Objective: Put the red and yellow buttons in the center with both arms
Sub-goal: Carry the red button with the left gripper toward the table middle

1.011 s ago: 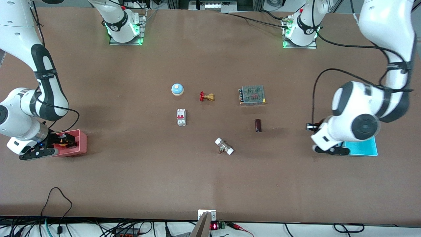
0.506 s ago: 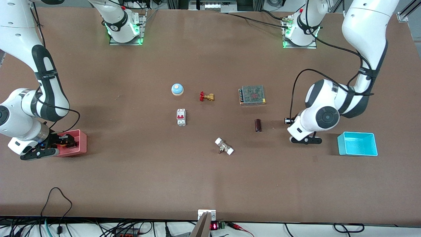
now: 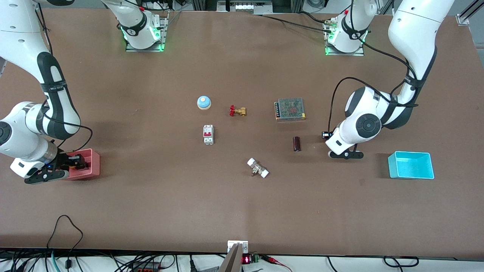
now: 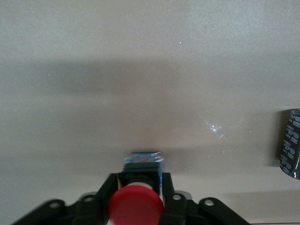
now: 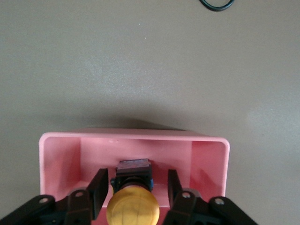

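Note:
My left gripper [image 3: 341,151] is shut on the red button [image 4: 137,205] and holds it low over bare table between a dark cylinder and the cyan bin; the button is hidden under the hand in the front view. In the left wrist view the gripper [image 4: 139,186] clamps the button's dark body. My right gripper [image 3: 72,162] is down in the pink bin [image 3: 92,165] at the right arm's end. In the right wrist view it [image 5: 136,185] is open, with a gap each side of the yellow button [image 5: 133,211] standing in the bin [image 5: 136,136]. The brown table centre [image 3: 242,145] is bare.
Round the centre lie a blue dome bell [image 3: 203,102], a red-handled brass valve [image 3: 237,111], a white breaker [image 3: 208,134], a mesh-topped power supply [image 3: 290,108], the dark cylinder [image 3: 297,144] [image 4: 291,143] and a white-ended fitting [image 3: 258,168]. The cyan bin [image 3: 411,165] stands at the left arm's end.
My left arm has swung from over the cyan bin toward the table's centre with the red button. My right gripper has stayed in the pink bin, almost still.

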Tool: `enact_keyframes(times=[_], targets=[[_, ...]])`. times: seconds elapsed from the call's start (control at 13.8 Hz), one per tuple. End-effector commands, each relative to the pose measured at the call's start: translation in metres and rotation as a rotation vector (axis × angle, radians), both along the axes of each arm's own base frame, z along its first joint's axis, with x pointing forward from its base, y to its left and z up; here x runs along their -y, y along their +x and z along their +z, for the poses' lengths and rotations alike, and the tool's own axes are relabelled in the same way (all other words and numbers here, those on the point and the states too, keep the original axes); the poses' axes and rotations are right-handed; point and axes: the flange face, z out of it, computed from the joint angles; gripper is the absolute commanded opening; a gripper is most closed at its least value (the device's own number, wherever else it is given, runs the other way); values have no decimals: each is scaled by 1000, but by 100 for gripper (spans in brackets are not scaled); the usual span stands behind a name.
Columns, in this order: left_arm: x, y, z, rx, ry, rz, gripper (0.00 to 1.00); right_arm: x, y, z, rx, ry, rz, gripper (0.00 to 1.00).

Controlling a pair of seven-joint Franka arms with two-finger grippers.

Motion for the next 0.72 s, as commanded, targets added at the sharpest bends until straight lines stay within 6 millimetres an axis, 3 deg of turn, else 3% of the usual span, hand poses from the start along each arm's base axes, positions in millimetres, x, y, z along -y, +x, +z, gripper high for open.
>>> enact_keyframes(times=[0.0,0.22,0.43,0.65], targets=[[-4,0,28,36,5,16,100,-1,-1,-1,-1,4,22,47],[-11,22,81,47,29,8,100,-1,-1,-1,-2,4,28,38],[-22,61,166,86,37,2,100,-1,-1,-1,-2,4,28,35],[-38,81,244,134,29,-13,100,-2,0,2,2,2,32,35]])
